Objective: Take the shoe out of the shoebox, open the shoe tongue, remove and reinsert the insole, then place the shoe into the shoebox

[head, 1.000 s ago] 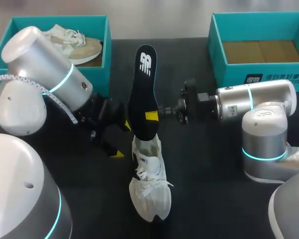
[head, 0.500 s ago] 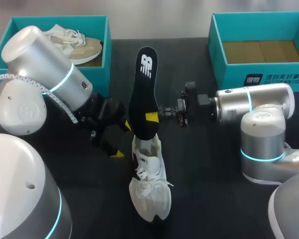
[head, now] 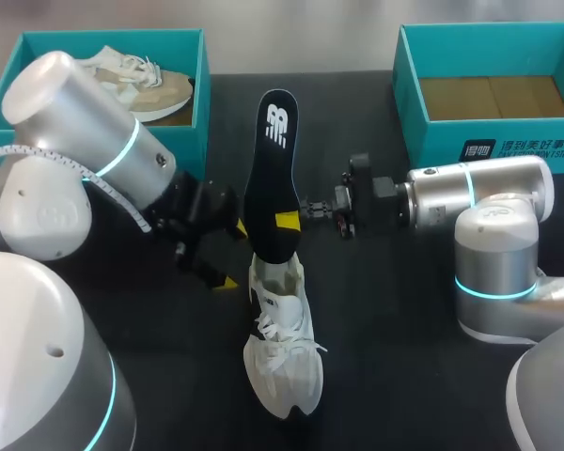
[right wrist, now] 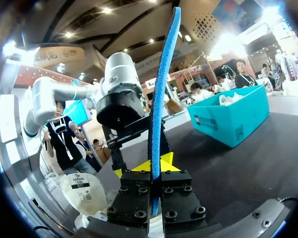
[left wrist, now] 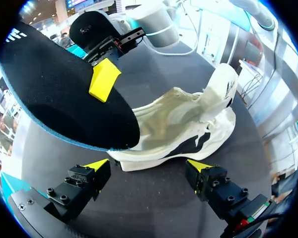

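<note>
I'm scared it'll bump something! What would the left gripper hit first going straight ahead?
Probably the white shoe, just ahead of the open left gripper, though the black insole is close too.

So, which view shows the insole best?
The head view: almost the whole insole shows, face on. The left wrist view cuts part off; the right wrist view shows only its blue edge between the fingers.

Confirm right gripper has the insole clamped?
Yes, the right gripper pinches the insole between both fingers.
</note>
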You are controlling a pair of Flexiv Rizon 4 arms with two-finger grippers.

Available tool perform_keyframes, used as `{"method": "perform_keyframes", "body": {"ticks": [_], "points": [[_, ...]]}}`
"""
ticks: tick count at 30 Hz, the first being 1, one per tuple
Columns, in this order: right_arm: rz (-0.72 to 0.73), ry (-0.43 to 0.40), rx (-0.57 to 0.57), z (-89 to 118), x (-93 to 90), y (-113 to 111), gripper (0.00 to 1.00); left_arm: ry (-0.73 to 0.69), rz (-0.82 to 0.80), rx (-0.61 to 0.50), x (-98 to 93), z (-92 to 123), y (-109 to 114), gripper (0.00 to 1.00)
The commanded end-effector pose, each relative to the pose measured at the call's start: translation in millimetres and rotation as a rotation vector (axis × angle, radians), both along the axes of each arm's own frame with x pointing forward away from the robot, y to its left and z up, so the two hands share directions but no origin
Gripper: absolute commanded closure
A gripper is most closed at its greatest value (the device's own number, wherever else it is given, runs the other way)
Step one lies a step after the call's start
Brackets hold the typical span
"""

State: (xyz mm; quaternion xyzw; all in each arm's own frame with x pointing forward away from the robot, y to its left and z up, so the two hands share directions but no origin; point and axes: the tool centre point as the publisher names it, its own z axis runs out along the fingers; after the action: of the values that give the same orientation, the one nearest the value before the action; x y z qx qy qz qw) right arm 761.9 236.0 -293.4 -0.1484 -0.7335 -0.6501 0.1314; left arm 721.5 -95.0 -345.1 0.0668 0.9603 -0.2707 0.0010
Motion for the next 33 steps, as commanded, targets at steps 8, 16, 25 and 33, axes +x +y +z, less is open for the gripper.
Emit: {"method": "perform_keyframes", "body": {"ticks": [8, 16, 25, 33], "points": [[-0.001, 0.001, -0.003, 0.3, 0.1, 1.3, 1.0, -0.004, 0.07, 0.018, 3.0, -1.3, -3.6, 0.0], [-0.001, 0.001, -0.003, 0.3, 0.1, 1.3, 1.0, 0.02, 0.071, 0.023, 1.0, -3.3, -2.2, 0.0], [-0.045, -0.005, 0.002, 2.6, -4.0, 0.5, 1.0, 0.02, 0.071, 0.023, 1.0, -3.3, -2.2, 0.0], [-0.066, -0.001, 0.008, 3.7, -6.7, 5.2, 1.0, 0.02, 0.071, 0.023, 1.0, -3.3, -2.2, 0.0]]}}
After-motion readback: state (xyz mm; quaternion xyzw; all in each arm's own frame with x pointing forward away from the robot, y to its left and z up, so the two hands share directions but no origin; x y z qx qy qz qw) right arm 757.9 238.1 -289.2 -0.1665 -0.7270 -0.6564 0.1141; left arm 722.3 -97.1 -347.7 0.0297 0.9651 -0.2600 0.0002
